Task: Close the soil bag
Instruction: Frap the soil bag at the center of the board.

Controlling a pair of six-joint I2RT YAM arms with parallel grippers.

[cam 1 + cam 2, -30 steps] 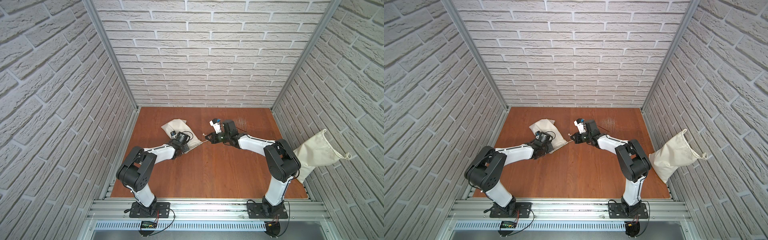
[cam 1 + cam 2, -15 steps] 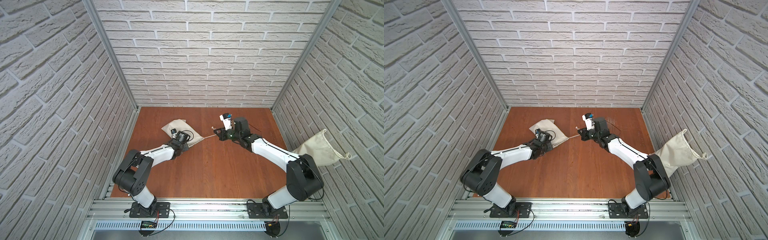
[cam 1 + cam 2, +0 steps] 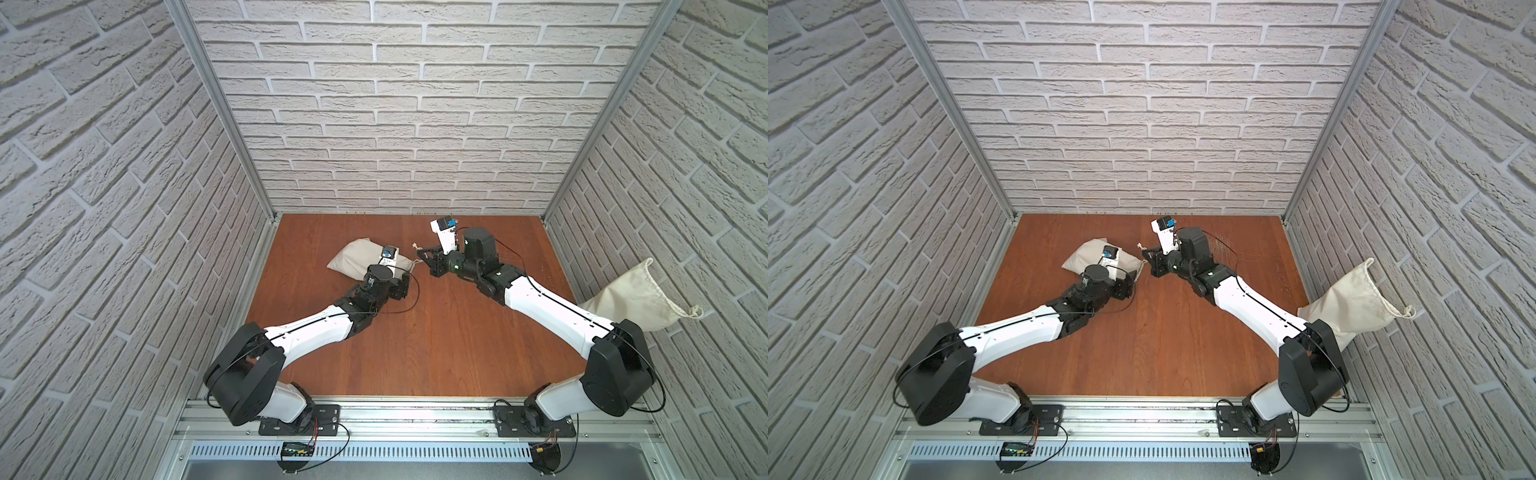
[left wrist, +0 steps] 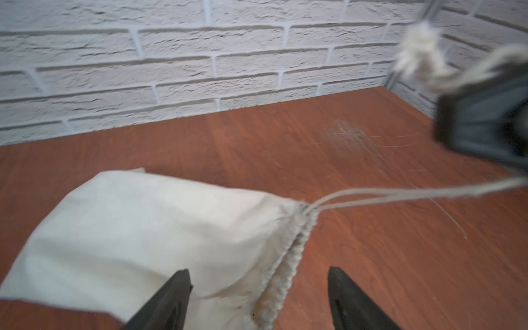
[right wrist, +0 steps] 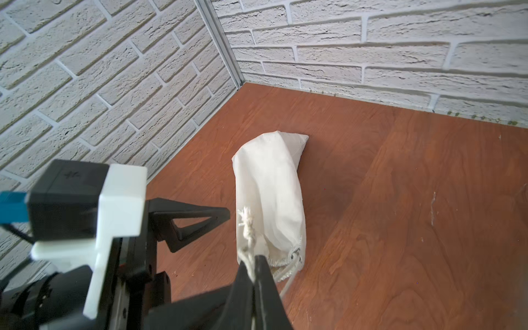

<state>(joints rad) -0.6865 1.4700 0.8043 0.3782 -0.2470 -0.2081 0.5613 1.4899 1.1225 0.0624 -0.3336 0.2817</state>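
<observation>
The soil bag [image 3: 356,259] [image 3: 1087,259] lies on its side on the wooden table [image 3: 415,332] at the back left, its mouth [image 4: 297,237] gathered into a puckered hem. My left gripper [image 4: 258,270] [image 3: 406,272] stands open over that hem, one finger over the cloth and the other over bare wood. The pale cord [image 4: 400,194] runs from the mouth to my right gripper [image 5: 251,260] [image 3: 422,252], which is shut on it just below the frayed knot [image 5: 247,223] [image 3: 414,247].
A second cream sack [image 3: 631,299] [image 3: 1358,299] leans against the right brick wall beside the right arm's elbow. Brick walls close the table at the back and on both sides. Scratch marks [image 4: 345,137] show on the wood to the right of the bag.
My left gripper has opened and let go of the bag's mouth. The right arm's elbow has swung out to the right, and its gripper has kept hold of the cord.
</observation>
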